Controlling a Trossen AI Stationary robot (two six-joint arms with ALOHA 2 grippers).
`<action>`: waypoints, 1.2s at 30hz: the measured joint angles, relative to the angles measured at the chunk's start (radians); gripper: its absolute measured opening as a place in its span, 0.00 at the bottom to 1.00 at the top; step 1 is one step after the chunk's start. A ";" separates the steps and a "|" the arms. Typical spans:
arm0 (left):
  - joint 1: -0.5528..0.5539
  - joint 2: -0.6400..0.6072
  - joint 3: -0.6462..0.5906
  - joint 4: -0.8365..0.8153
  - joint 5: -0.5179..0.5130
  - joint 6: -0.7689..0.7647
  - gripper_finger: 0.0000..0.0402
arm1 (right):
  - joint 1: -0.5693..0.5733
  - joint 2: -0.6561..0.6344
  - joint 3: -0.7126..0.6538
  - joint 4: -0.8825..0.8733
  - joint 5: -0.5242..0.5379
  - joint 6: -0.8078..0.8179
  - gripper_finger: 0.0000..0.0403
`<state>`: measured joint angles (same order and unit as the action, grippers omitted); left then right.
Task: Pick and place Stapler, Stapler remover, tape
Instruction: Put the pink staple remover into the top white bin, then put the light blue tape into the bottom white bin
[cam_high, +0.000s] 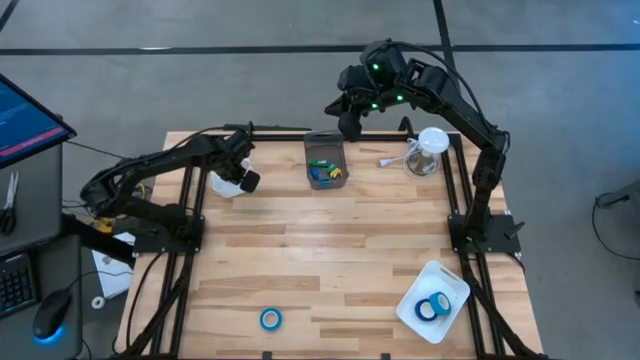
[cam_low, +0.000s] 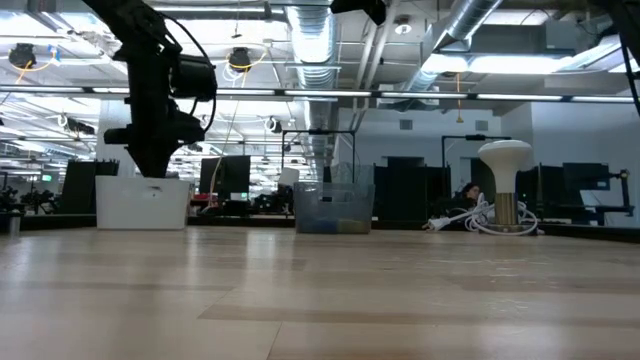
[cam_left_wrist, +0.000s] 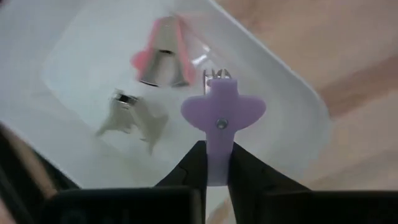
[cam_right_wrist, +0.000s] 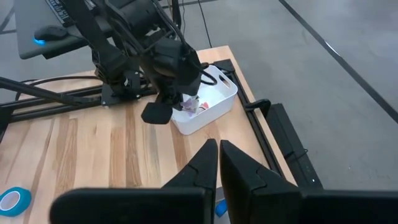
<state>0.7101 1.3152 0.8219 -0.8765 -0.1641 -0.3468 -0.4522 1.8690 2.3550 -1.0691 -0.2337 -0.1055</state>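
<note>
- Staple remover (cam_left_wrist: 219, 121), purple, sits pinched between the left gripper (cam_left_wrist: 216, 163) fingers, hanging over a white bin (cam_left_wrist: 292, 99) that holds a pink remover (cam_left_wrist: 163, 57) and a pale one (cam_left_wrist: 134, 117).
- Right gripper (cam_right_wrist: 218, 155) hovers with fingers pressed together, holding nothing, above the table's far edge near a grey bin (cam_high: 325, 160).
- Tape: one blue roll (cam_high: 271, 319) lies alone on the light wooden table (cam_high: 330, 250) by the near edge; two rolls (cam_high: 433, 307) rest in a white tray (cam_high: 452, 280).
- Broad bare planks stretch between; no readable writing.

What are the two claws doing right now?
Left gripper: shut on the purple remover, over the white bin.
Right gripper: shut, empty.
</note>
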 joint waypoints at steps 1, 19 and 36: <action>-0.001 0.003 0.000 0.003 -0.022 -0.009 0.09 | 0.000 0.000 0.000 0.000 0.000 0.000 0.03; -0.050 -0.059 0.000 0.021 0.014 0.059 0.27 | 0.000 -0.001 0.000 0.002 0.000 0.001 0.03; -0.480 -0.438 0.000 0.029 0.172 -0.008 0.00 | 0.079 -0.185 -0.002 -0.226 0.136 0.023 0.00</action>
<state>0.2299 0.8775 0.8219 -0.8477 0.0077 -0.3543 -0.3733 1.6843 2.3535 -1.2950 -0.0974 -0.0827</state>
